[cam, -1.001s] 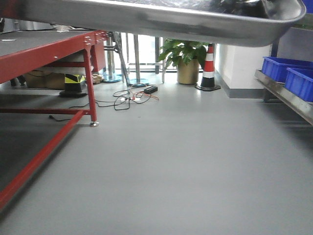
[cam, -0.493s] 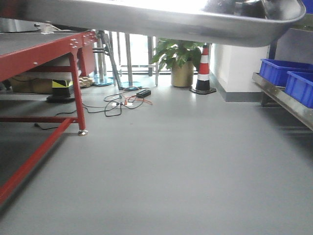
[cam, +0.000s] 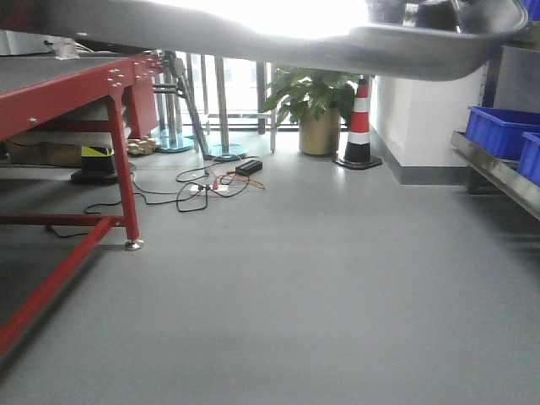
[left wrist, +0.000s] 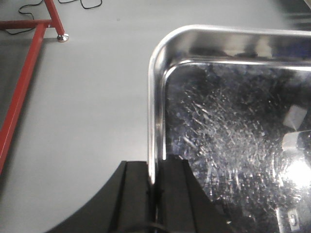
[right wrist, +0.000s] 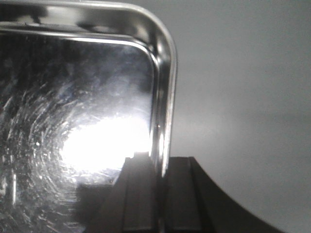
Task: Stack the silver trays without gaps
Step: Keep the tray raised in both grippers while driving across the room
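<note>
Grey floor (cam: pixel 321 295) spreads beneath the silver tray (cam: pixel 405 51), held aloft at 12 o'clock of the front view, with the red counter (cam: pixel 76 84) at 9 o'clock. Left pincer (left wrist: pixel 154 170) and right pincer (right wrist: pixel 160 165) each clamp a thin rim edge at 6 o'clock of their wrist views. Uneven arm travel could twist the slick rim free and drop the tray. Base mirror-bright, swirl-scratched; corners rounded, rim rolled.

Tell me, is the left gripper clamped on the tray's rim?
Yes, the left gripper has a finger on each side of the silver tray's rim.
</note>
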### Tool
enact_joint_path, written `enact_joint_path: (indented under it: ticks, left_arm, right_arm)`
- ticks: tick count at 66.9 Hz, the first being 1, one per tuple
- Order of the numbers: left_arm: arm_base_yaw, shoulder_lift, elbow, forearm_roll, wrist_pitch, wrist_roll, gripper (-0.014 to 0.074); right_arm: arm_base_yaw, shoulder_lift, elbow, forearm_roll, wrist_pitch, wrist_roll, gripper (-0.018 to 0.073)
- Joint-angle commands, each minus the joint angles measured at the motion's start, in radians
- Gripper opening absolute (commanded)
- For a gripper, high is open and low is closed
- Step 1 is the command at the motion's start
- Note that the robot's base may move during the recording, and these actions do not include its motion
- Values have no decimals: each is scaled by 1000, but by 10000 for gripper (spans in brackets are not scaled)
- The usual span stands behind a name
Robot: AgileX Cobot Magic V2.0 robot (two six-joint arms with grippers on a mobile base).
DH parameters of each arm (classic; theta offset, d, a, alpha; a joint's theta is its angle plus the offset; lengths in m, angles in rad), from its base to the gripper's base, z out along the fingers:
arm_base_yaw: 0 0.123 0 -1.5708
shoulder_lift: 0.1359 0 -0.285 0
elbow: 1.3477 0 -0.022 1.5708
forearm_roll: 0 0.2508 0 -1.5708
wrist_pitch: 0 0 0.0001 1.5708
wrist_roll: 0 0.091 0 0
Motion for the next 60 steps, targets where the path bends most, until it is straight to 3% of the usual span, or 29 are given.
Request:
enact_joint_path:
  ticks: [1, 60]
  left_arm:
    - [-6, -5, 1, 37, -7, 9, -16]
    - [-6, -5, 1, 37, -9, 9, -16]
  right_arm:
    - [5, -12, -4, -37, -18, -8, -15]
    - [5, -12, -4, -37, -104, -8, -15]
